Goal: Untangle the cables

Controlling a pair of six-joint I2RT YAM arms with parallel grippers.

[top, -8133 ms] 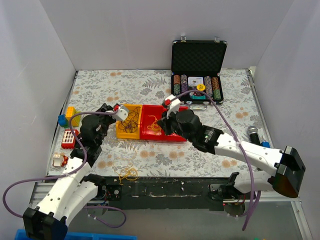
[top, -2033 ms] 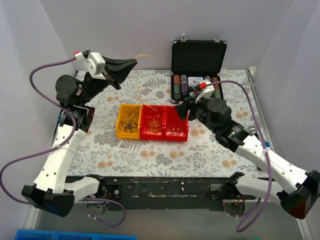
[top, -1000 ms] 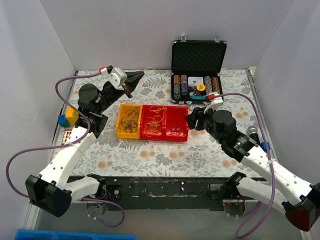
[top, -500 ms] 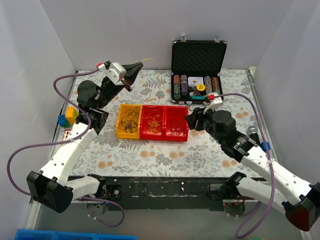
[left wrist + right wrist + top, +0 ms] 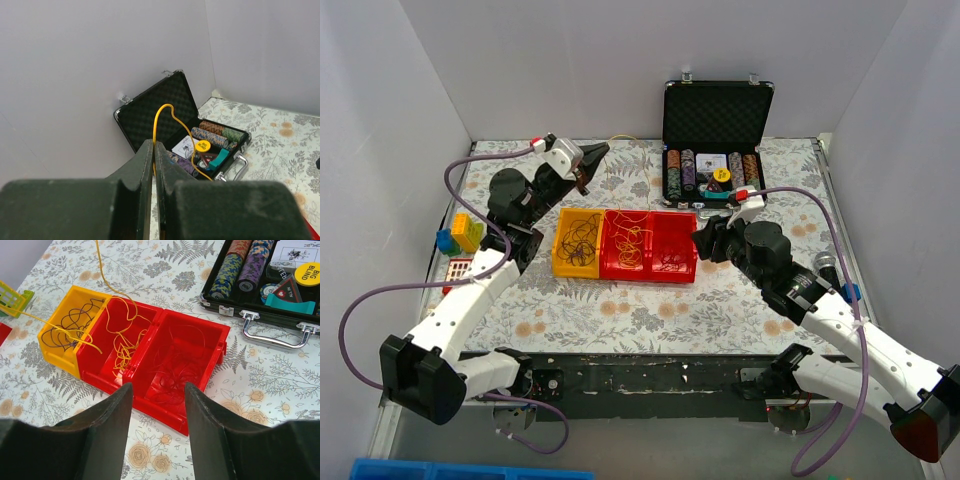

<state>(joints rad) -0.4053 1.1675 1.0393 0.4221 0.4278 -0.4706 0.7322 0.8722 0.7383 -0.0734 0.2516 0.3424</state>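
Cables (image 5: 578, 240) lie in three joined bins (image 5: 650, 277), with one yellow cable (image 5: 161, 108) held up.
Dark strands fill the yellow bin, yellow ones the middle bin, red ones the right bin. Left gripper (image 5: 595, 152), up behind the bins, is pinched tight on the yellow cable, which trails down to the bins. Right gripper (image 5: 701, 238) hangs half open and empty just right of the bins.

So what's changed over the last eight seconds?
Left gripper left the yellow bin, rose high, then came partway down behind it, jaws shut on a yellow cable. Right gripper backed off the red bins, jaws open, empty. Bins and chip case unmoved.
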